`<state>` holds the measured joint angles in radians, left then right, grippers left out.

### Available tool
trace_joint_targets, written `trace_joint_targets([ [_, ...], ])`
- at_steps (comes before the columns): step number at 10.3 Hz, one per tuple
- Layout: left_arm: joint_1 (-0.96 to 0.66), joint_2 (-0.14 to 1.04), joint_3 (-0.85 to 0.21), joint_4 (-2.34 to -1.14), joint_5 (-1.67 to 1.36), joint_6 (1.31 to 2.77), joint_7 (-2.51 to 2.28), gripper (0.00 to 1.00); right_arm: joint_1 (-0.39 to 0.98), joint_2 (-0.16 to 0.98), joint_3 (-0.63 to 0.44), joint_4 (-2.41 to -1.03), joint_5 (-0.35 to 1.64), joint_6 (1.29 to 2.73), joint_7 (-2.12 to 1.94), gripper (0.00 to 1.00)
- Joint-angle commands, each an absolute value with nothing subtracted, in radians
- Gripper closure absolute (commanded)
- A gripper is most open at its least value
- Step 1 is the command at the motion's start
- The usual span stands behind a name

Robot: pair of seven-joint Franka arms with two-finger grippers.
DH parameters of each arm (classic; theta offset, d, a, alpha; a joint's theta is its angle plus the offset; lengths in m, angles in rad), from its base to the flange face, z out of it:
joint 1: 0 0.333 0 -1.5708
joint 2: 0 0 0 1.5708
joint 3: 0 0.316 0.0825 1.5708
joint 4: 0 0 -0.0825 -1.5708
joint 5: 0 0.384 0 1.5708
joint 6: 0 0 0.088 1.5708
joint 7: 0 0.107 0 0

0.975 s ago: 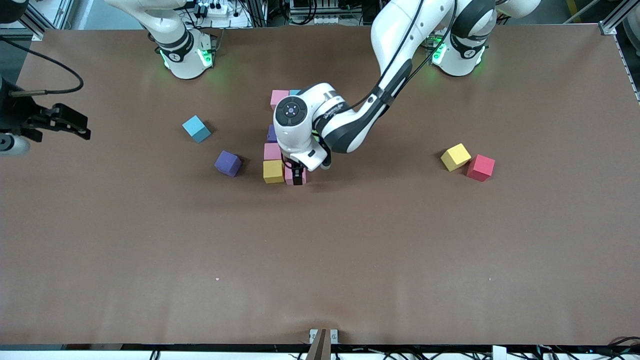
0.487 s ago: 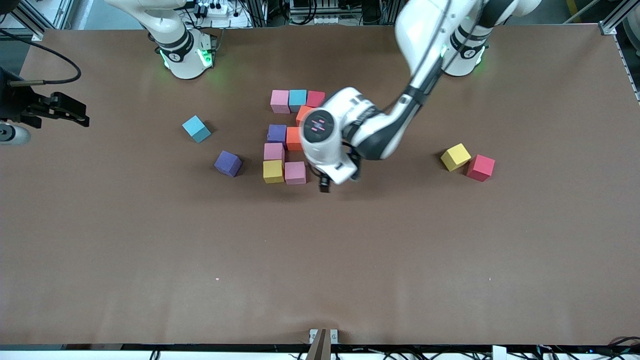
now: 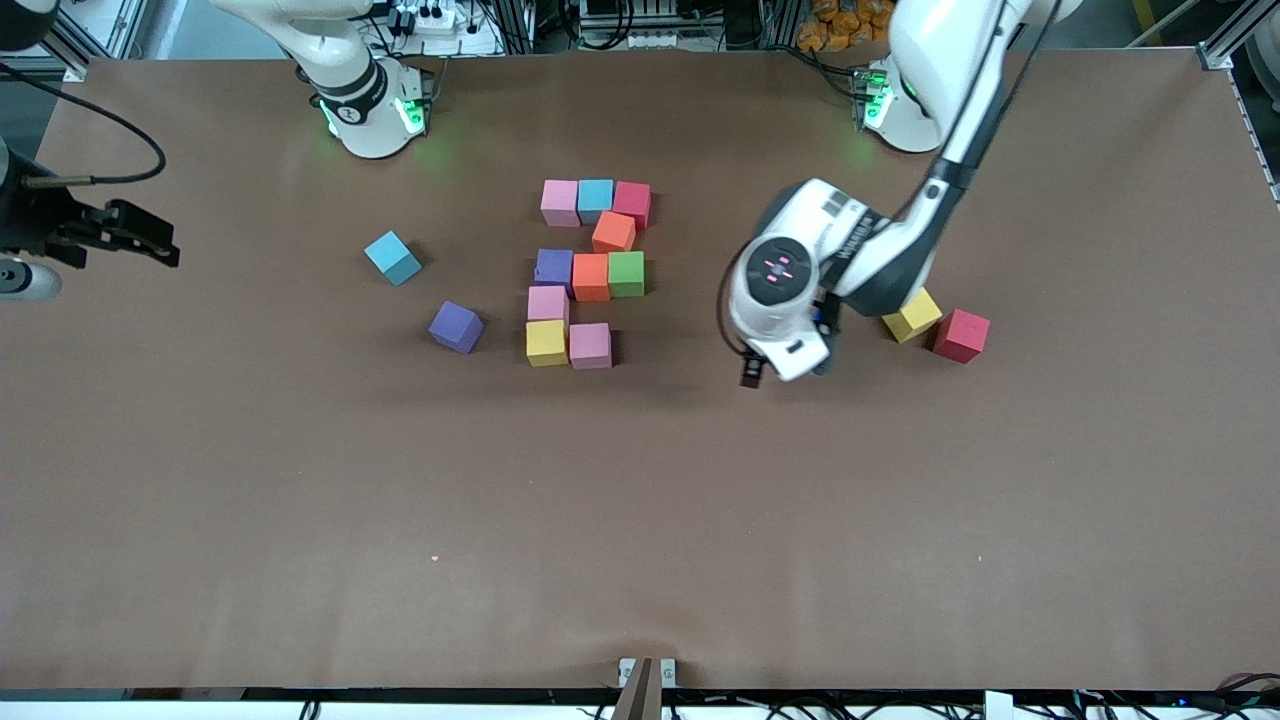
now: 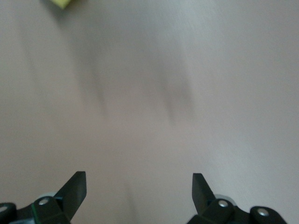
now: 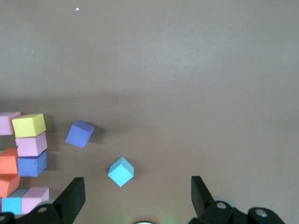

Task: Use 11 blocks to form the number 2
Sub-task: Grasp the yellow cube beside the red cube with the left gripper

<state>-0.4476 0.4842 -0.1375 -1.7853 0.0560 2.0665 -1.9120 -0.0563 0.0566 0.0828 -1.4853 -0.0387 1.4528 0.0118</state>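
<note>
Several blocks stand touching mid-table as a partial number 2 (image 3: 590,275): a pink, blue and red row, orange, a purple, orange and green row, pink, then yellow (image 3: 546,342) and pink (image 3: 590,345) nearest the camera. Loose blocks lie apart: light blue (image 3: 392,257), purple (image 3: 456,326), yellow (image 3: 911,314) and red (image 3: 961,335). My left gripper (image 3: 780,372) (image 4: 139,186) hangs open and empty over bare table between the digit and the loose yellow block. My right gripper (image 3: 135,240) (image 5: 138,191) waits open over the right arm's end, looking at the light blue block (image 5: 121,171).
Brown table (image 3: 640,520) with a wide bare stretch toward the front camera. Both arm bases stand along the table edge farthest from the camera. A small metal bracket (image 3: 646,672) sits at the near edge.
My left gripper has left the pink block in the digit's nearest row and swung toward the loose yellow and red blocks. The digit's blocks are uncovered. The right arm barely moved.
</note>
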Motion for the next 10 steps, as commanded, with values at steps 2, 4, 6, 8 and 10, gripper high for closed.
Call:
trace_joint_targets([
  [2,-0.303,0.42,-0.146,-1.937,0.052,2.094,-1.661,0.0,-0.092,-0.014,0.087,-1.592,-0.014,1.509,0.02,0.0],
  [4,-0.208,0.376,-0.146,-1.992,0.054,2.092,-1.539,0.0,-0.155,0.003,0.089,-1.591,-0.012,1.499,0.023,0.0],
  [6,-0.155,0.322,-0.144,-2.08,0.054,2.094,-1.391,0.0,-0.163,0.005,0.089,-1.585,-0.012,1.491,0.11,0.0],
  [8,-0.098,0.272,-0.147,-2.146,0.069,2.092,-1.187,0.0,-0.152,0.005,0.095,-1.582,-0.02,1.49,0.227,0.0],
  [10,-0.091,0.265,-0.146,-2.178,0.071,2.083,-1.024,0.0,-0.141,0.005,0.098,-1.586,-0.021,1.476,0.2,0.0],
])
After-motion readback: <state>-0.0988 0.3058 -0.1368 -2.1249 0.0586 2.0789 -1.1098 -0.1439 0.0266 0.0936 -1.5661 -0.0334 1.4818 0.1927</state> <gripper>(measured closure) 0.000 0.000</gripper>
